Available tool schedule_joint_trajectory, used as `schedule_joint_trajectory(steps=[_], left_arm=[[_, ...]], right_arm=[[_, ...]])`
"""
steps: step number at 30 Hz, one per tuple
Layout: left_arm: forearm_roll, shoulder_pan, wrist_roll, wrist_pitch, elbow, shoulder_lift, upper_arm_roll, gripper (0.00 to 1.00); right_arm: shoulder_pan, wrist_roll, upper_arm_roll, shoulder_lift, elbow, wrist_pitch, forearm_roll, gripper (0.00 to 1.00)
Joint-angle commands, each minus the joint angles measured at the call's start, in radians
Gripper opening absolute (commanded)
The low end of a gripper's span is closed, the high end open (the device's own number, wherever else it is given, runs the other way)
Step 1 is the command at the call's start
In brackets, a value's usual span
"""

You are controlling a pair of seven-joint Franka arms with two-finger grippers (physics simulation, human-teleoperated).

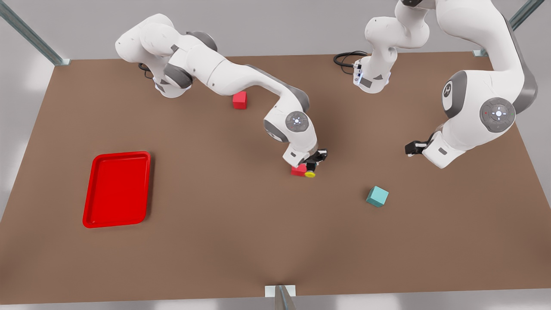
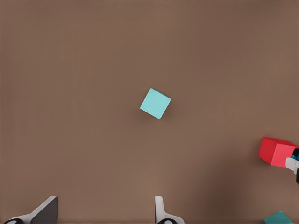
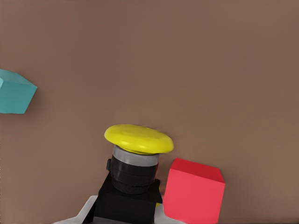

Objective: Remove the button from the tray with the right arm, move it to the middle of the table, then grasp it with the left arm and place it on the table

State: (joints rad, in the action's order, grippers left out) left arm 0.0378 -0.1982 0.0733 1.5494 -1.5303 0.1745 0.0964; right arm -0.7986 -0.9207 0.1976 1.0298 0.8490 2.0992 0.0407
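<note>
The yellow-capped button [image 1: 310, 174] [image 3: 138, 138], with a grey ring and black body, is near the middle of the table [image 1: 241, 241]. My right gripper [image 1: 313, 165] [image 3: 126, 205] is shut on it, right beside a red cube [image 1: 297, 171] [image 3: 194, 191]. The red tray [image 1: 117, 189] lies empty toward the front view's left. My left gripper [image 1: 410, 149] [image 2: 103, 214] hangs open on the front view's right, its fingertips [image 2: 46, 212] wide apart with nothing between them. It waits above a teal cube [image 1: 377, 196] [image 2: 155, 103].
Another red cube [image 1: 239, 100] sits farther back under the right arm's forearm. The red cube [image 2: 276, 151] beside the button also appears in the left wrist view, along with a teal corner [image 2: 279, 218]. A teal cube [image 3: 14, 92] lies off to one side in the right wrist view.
</note>
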Motion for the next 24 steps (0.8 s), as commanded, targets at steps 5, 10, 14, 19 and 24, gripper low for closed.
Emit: schedule_joint_trajectory(steps=[5,10,14,19,24], left_arm=[[0.001,0.0,-0.001,-0.008,-0.001,-0.001,0.0,1.0],[0.001,-0.001,0.0,-0.005,-0.001,0.002,0.0,1.0],[0.001,-0.003,0.0,-0.006,-0.001,0.0,-0.003,1.0],[0.001,-0.003,0.002,-0.006,-0.001,0.002,-0.003,1.0],[0.001,-0.003,0.002,-0.006,-0.001,0.003,-0.003,1.0]], right_arm=[[-0.014,-0.377,0.002,0.022,-0.001,0.12,0.004,0.45],[-0.005,-0.354,0.005,0.022,0.001,0.147,-0.01,0.45],[-0.04,-0.351,0.008,0.033,-0.001,0.185,-0.01,0.45],[-0.09,-0.336,0.0,0.067,0.001,0.232,-0.008,0.45],[-0.131,-0.319,-0.029,0.118,0.001,0.257,-0.007,0.45]])
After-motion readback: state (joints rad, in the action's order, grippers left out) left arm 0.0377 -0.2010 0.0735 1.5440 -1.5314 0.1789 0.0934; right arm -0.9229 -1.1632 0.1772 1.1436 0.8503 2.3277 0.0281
